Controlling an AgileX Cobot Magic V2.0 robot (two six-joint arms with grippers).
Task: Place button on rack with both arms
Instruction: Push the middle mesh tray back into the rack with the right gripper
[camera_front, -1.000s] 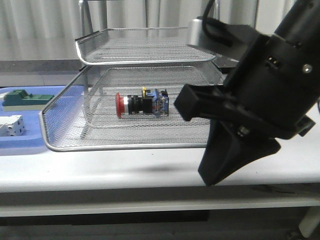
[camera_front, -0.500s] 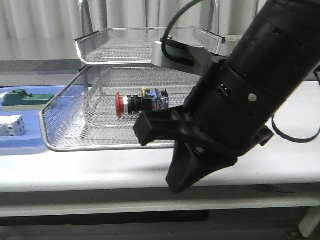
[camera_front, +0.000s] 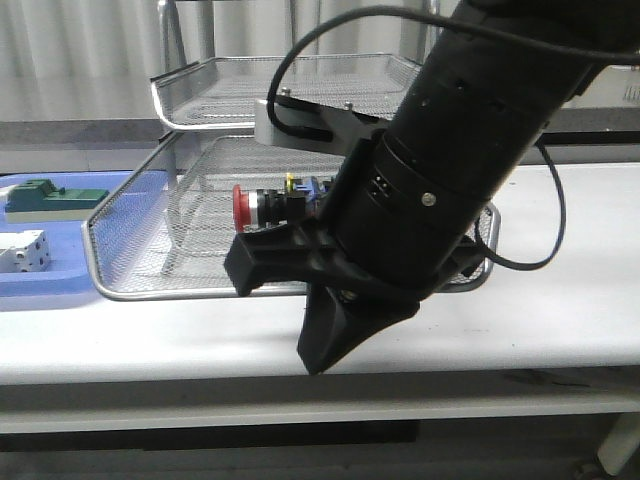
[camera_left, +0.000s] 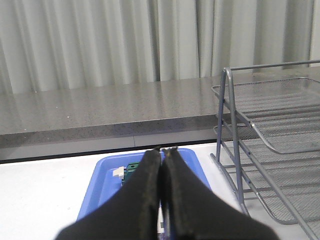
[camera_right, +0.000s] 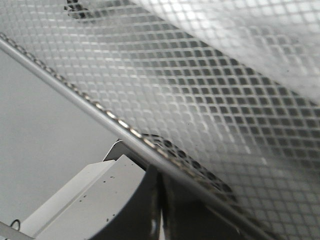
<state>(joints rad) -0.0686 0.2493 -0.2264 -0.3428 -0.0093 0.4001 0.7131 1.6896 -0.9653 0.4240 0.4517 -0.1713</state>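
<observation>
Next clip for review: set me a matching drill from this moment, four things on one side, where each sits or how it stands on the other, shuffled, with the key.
Things:
1. button
2. green block
3. white block with dark dots
4. left gripper

Places or states:
A. on the blue tray, nearer the camera
B. fingers pressed together, nothing between them
C. lying on its side in the pulled-out mesh tray of the rack
D. on the blue tray, toward its far side

Pairs: 1-C, 2-D, 3-A, 4-B
</observation>
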